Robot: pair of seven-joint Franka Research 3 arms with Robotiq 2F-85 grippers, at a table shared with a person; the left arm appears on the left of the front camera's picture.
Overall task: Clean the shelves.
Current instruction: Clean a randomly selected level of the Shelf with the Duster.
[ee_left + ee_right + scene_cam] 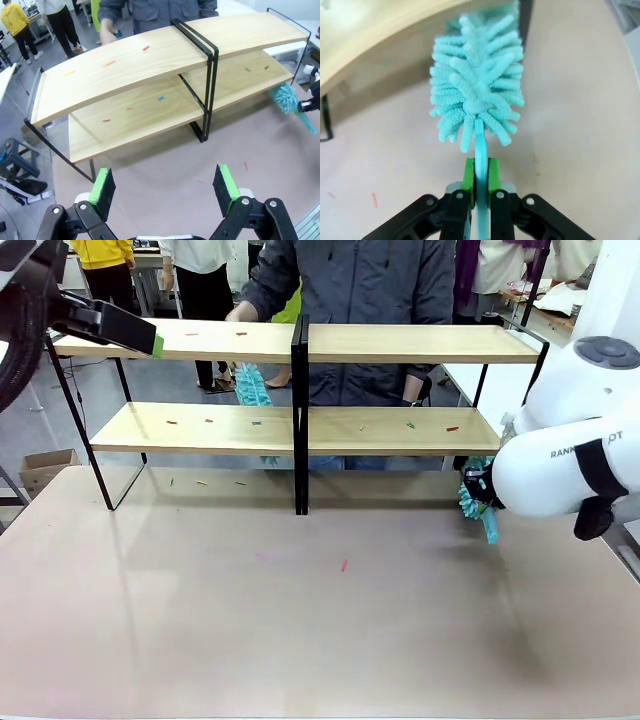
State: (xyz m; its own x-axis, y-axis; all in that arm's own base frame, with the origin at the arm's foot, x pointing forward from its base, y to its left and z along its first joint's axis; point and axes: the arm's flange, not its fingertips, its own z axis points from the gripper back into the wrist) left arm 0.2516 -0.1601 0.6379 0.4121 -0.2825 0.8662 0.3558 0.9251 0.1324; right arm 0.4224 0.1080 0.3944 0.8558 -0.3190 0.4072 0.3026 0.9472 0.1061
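Right gripper (480,172) is pinched tight on the flat teal handle of a chenille duster (477,90), green pads hard against either side of it, the fluffy head pointing straight out ahead of the fingers. And here's what matters: the shelves (400,343) sit just ahead of and above that head. In the right wrist view the lower board (370,40) cuts across up and to the left of the fronds, with a black frame post right at the duster's tip, so the head is low, off the board's right-hand end and under its top face, not on it. From the front the boards run long, side to side across the table (300,640), and coloured scraps (452,428) dot the lower one close to that end. The right arm is clearly the nearer one there, forearm folded in low over the table's right side; my read is that it needs to lift and then sweep along the board's length. Over at the other end, left gripper (165,182) hangs high with jaws spread wide and nothing between them, up beside the left tip of the top board, looking down over both tiers. Behind the rack a person's hand (240,312) rests at the top board, a second teal duster (252,385) dangling below it
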